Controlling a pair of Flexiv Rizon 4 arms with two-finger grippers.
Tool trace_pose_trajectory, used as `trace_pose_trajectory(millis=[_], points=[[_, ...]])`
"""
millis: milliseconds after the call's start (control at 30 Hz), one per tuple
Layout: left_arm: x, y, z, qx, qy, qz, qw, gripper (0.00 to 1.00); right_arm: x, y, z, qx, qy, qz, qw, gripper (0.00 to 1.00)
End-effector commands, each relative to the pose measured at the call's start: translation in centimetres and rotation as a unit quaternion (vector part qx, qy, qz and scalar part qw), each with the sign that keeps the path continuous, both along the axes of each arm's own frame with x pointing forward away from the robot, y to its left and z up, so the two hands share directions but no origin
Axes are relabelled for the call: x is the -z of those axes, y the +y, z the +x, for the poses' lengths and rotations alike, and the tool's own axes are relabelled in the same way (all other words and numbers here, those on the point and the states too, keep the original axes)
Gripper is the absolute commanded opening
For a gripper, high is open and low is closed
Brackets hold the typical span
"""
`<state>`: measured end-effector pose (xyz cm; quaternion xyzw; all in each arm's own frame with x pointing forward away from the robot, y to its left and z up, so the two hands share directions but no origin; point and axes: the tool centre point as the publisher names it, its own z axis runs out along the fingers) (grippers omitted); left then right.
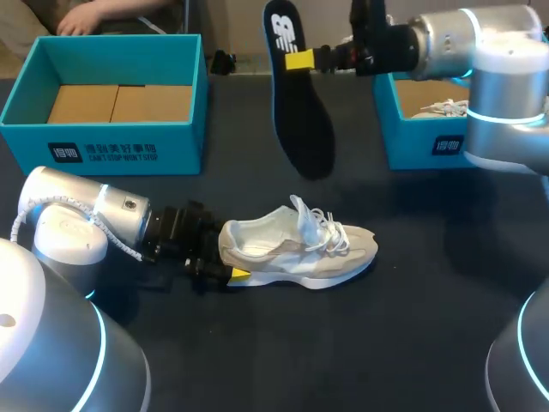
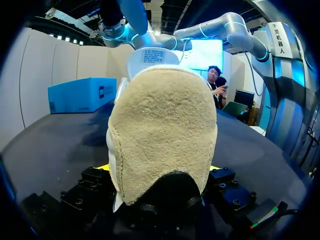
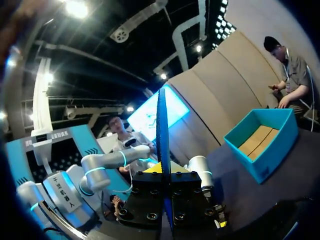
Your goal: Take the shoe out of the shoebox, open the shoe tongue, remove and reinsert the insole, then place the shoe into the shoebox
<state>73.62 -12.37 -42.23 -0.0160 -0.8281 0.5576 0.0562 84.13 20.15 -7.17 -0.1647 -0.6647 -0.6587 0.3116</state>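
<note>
Dark worktop [image 1: 412, 343]. Teal shoebox [image 1: 120, 142] in the upper left of the frame holds only a cardboard liner [image 1: 120, 103]. Second teal box [image 1: 420, 146] at upper right, white laces [image 1: 446, 108] showing inside. Beige shoe [image 1: 300, 249] lies at centre of the worktop, outside both boxes, left fingers [image 1: 239, 275] clamped on its heel. Right fingers [image 1: 299, 59] are clamped on the black insole [image 1: 300, 112], held in the air at upper middle.

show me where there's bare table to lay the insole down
Bare: the strip on the near side of the shoe, and the patch between its toe and the right shoebox. Crowded: by the heel, around the left gripper.
</note>
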Motion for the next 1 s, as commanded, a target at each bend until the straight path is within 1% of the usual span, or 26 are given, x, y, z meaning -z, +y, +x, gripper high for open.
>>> trace_pose_trajectory(millis=[33, 367, 633, 800, 1000], points=[[0.1, -0.1, 0.0, 0.001, 0.000, 0.002, 1.000, 0.00, -2.4, -1.5, -2.6, 0.078, 0.000, -0.065, 0.995, 0.00], [0.1, -0.1, 0.0, 0.001, 0.000, 0.002, 1.000, 0.00, -6.1, -3.3, -4.7, 0.117, 0.002, -0.074, 0.990, 0.00], [0.1, -0.1, 0.0, 0.001, 0.000, 0.002, 1.000, 0.00, -8.3, -3.2, -6.6, 0.129, 0.008, -0.084, 0.988, 0.00], [0.1, -0.1, 0.0, 0.001, 0.000, 0.002, 1.000, 0.00, -9.1, -2.7, -7.8, 0.125, 0.007, -0.091, 0.988, 0.00], [0.1, -0.1, 0.0, 0.001, 0.000, 0.002, 1.000, 0.00, -9.1, -2.4, -9.1, 0.129, 0.005, -0.087, 0.988, 0.00]])
